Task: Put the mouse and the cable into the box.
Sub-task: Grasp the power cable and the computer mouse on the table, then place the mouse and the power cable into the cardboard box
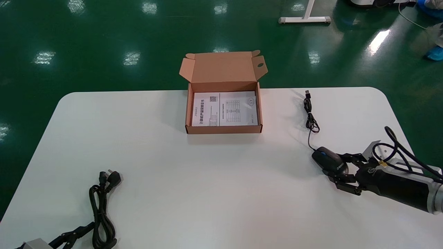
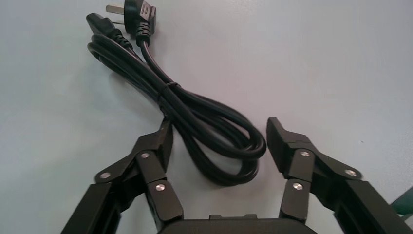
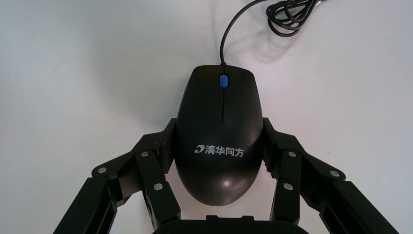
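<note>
- Cardboard, plain and brown, makes up the box [image 1: 224, 130]. It is set at the far middle of the smooth white table [image 1: 221, 193], with its lid flap stood up at the back.
- Printed paper sheets [image 1: 224, 109] are laid flat inside the box.
- The mouse [image 1: 328, 162] is a glossy black, rounded shell with a blue wheel. It is seen on the table near the right edge, well apart from the box.
- The right gripper [image 1: 337, 169] is closing on the mouse, with a black linkage finger at each flank.
- The thin mouse cord [image 1: 310, 117] is bunched into small loops and ends in a USB plug [image 1: 307, 93] towards the far edge.
- The power cable [image 1: 102, 207] is thick, black and rubbery. It is coiled into a long bundle at the near left of the table, with both plugs at its far end.
- The left gripper [image 1: 81, 235] is spread wide at the near end of that coil, and nothing is grasped.
- Only in the right wrist view can white lettering be read across the back of the mouse [image 3: 219, 131], between the fingers of the right gripper [image 3: 218, 130].
- In the left wrist view a thin tie is seen around the power cable [image 2: 195, 117]. There, one fingertip [image 2: 165, 136] of the left gripper [image 2: 220, 130] lies against the coil, and the other is just beside it.
</note>
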Available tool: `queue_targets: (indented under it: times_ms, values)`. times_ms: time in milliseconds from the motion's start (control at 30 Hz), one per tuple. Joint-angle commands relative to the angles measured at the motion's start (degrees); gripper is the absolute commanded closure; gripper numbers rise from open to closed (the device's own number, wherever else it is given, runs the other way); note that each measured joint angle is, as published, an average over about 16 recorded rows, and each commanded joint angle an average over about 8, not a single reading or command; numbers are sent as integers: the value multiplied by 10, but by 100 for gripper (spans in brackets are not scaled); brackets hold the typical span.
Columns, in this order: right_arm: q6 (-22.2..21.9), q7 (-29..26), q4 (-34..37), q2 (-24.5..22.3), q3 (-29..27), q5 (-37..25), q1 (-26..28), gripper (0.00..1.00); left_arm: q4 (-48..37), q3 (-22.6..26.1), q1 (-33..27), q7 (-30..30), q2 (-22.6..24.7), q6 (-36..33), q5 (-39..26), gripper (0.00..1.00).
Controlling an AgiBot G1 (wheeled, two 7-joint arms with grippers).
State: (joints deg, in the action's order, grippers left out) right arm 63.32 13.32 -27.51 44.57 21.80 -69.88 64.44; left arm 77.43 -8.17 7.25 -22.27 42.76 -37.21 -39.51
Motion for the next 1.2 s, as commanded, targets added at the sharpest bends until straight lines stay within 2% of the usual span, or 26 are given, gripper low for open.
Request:
queue_targets:
  times_ms: [33, 433, 700, 967, 1200]
  values:
    - [0, 0, 0, 0, 0, 1, 0, 100, 0, 0, 0, 0, 0, 0, 0, 100]
    - [-3, 2, -2, 1, -2, 2, 2, 100, -11, -1, -8, -3, 4, -8, 4, 100]
    - [-30, 8, -18, 8, -21, 22, 19, 100, -6, -26, -35, -29, 21, -10, 19, 100]
    - [-58, 6, -45, 19, -40, 40, 61, 100, -1, -44, -98, -60, 24, -20, 27, 100]
    - [-62, -1, -73, 37, -45, 45, 123, 100, -1, -26, -183, -74, 35, -16, 19, 100]
